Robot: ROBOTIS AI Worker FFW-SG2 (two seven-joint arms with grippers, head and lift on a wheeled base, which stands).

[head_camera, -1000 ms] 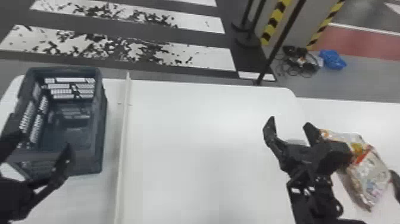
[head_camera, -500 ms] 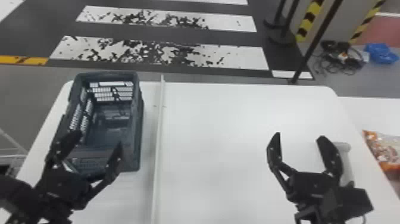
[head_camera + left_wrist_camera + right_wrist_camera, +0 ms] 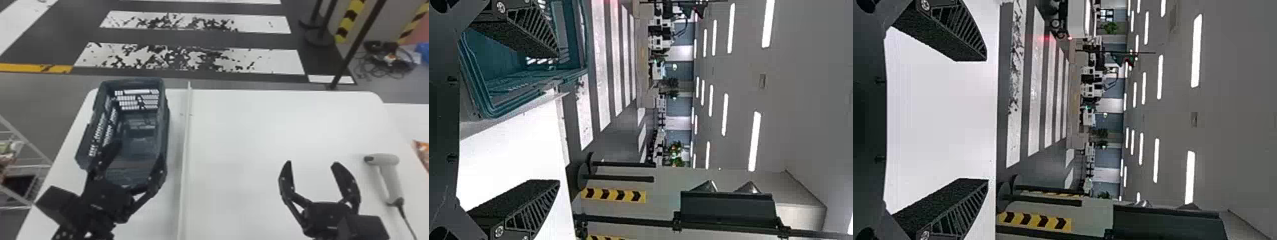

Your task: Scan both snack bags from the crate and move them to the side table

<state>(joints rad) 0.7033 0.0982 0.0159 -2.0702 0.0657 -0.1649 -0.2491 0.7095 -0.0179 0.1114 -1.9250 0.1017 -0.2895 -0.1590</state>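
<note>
Snack bag (image 3: pixel 424 156) (head view), crate (image 3: pixel 494 62) (left wrist view), left tool (image 3: pixel 140 153), right tool (image 3: pixel 312 162) agape

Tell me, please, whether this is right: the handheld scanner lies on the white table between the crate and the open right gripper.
Not quite: the head view shows the handheld scanner lying to the right of the open right gripper, not between it and the crate. It does lie on the white table.

From the right hand (image 3: pixel 312 162), a way lies open over the desk (image 3: pixel 255 134) toward twelve o'clock, the scanner (image 3: pixel 392 182) blocking three, the white strip (image 3: pixel 185 153) nine, and the crate (image 3: pixel 163 134) ten.
</note>
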